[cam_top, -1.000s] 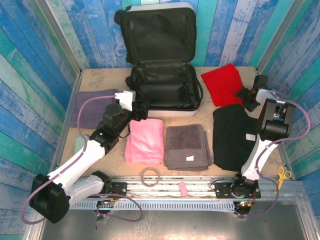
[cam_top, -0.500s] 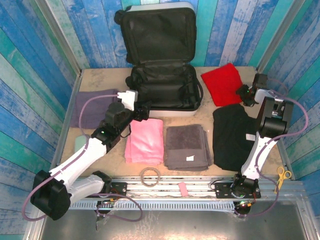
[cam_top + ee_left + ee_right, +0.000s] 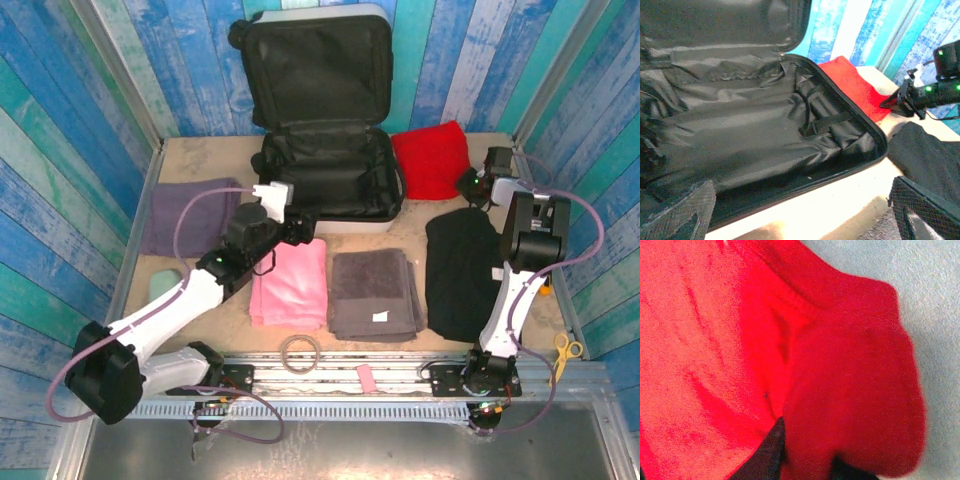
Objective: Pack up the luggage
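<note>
At the far left of the counter (image 3: 200,160) we see a purple towel (image 3: 185,215). The left gripper (image 3: 297,229), spread wide, hangs by the near left corner of the luggage (image 3: 325,185), which lies open at the back middle, its lid up against the wall. A pink towel (image 3: 290,282) and a grey towel (image 3: 373,293) lie in front. Right of the luggage, the right gripper (image 3: 470,185) pinches a red cloth (image 3: 430,158) beyond a black cloth (image 3: 462,272).

Red cloth (image 3: 720,340) bunches into a thick fold, pinched by the right gripper (image 3: 805,467), dark fingertips (image 3: 765,455) beneath it; pale tabletop (image 3: 930,295) lies right of the cloth.
</note>
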Action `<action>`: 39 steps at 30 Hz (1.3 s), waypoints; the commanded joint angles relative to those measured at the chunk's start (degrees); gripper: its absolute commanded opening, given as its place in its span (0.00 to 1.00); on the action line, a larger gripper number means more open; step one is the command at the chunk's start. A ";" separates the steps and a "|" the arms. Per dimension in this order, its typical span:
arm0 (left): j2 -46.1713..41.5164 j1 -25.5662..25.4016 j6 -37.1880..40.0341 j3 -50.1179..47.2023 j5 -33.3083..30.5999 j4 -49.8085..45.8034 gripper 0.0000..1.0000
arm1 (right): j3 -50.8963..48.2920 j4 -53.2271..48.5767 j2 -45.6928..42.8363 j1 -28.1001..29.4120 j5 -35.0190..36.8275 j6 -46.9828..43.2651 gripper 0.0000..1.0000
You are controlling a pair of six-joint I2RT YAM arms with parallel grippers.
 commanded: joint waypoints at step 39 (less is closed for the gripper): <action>48.82 -17.88 -9.65 42.97 9.99 5.32 0.96 | -5.65 -8.76 -27.22 1.76 -5.01 0.41 0.00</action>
